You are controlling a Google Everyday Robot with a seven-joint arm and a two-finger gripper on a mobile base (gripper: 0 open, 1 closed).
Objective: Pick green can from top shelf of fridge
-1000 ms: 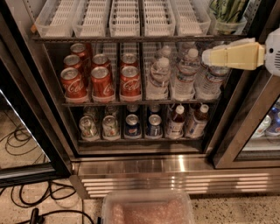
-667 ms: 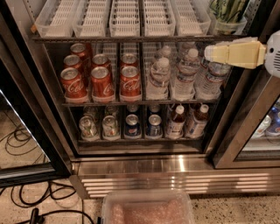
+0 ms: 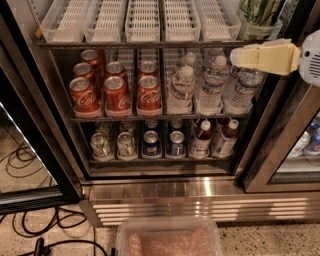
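1. Camera view, step in hand: the approach was judged to be under way, with the grasp not yet made. The fridge stood open to the camera. The can sat at the upper right of the frame, at the right end of the top shelf, in a clear holder beside the row of ribbed trays. Only its lower body was in frame; its top was cut off by the upper edge.

2. Camera view, next move: the gripper lay at the right edge of the frame, just below the can and below shelf level, in front of the water bottles. It pointed toward the left of the frame. A rise to above the shelf edge and a reach inward to the can's body appeared to be called for. The holder's wall would have to be cleared, and the shelf edge left untouched.

3. Camera view, the hand: whether the gripper was open or closed could not be told. Nothing was seen to be held by it, and no contact with the can, the shelf or the bottles was evident.

4. Camera view, the rest: the cola cans on the middle shelf, left of centre, were well apart from the gripper.
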